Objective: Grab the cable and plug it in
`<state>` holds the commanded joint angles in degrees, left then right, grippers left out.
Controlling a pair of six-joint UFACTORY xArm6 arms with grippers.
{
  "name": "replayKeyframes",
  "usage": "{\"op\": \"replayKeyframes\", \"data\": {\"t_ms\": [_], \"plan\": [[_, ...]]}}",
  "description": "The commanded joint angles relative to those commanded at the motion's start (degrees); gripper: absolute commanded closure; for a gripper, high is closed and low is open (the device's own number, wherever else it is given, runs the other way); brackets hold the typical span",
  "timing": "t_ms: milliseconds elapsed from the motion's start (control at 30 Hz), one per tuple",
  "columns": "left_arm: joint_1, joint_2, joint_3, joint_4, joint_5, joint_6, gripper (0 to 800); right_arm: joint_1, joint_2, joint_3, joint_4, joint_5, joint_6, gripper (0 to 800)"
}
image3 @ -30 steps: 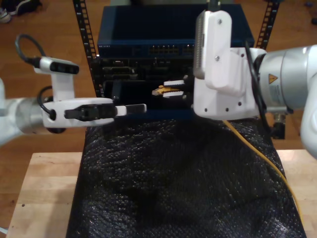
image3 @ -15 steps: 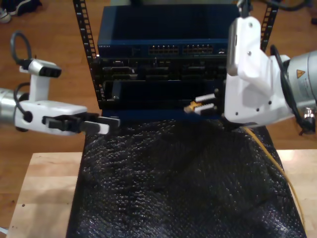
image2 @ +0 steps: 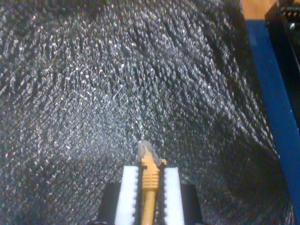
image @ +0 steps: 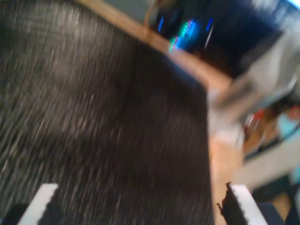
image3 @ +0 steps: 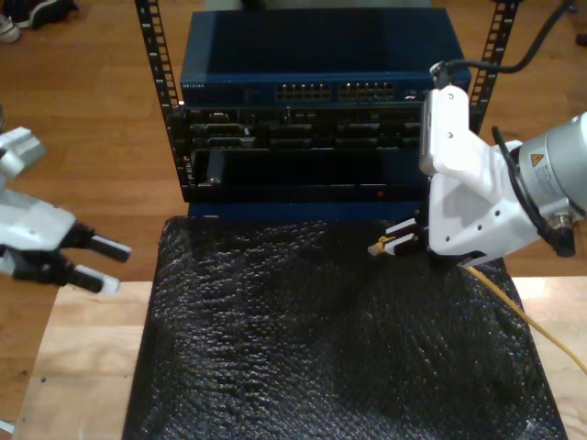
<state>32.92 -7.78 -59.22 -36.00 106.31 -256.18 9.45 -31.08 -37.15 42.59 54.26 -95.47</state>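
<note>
The yellow-orange cable (image3: 514, 307) runs from the exterior view's lower right up into my second gripper (image3: 393, 244), which is shut on it just behind the clear plug (image3: 376, 247). In the second wrist view the plug (image2: 146, 151) sticks out between the white pads (image2: 129, 192) of my second gripper (image2: 150, 169), above the black foam. This gripper hovers well above the mat, a little in front of the rack. My first gripper (image3: 110, 266) stands open at the exterior view's left, off the mat's edge. In the blurred first wrist view my first gripper (image: 140, 204) holds nothing between its spread fingers.
A blue network switch (image3: 312, 55) with rows of ports (image3: 339, 92) sits in a black rack (image3: 275, 156) at the back. Black bubbled foam (image3: 321, 348) covers the middle of the wooden table (image3: 83, 367). Wood floor lies beyond.
My first gripper has drawn back toward the exterior view's left. My second gripper has carried the plug lower, away from the rack face and toward the exterior view's right.
</note>
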Motion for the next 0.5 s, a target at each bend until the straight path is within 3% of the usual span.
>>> {"op": "replayKeyframes", "data": {"t_ms": [200, 500], "plan": [[4.0, -3.0, -0.2, 9.5, 0.1, 12.2, 8, -0.1, 0.4, 0.2, -0.4, 0.0, 0.0, 800], [14.9, -6.6, 0.5, 18.8, 0.3, 31.7, 7, -0.2, 0.5, 0.7, -1.8, 0.0, 0.0, 800]]}}
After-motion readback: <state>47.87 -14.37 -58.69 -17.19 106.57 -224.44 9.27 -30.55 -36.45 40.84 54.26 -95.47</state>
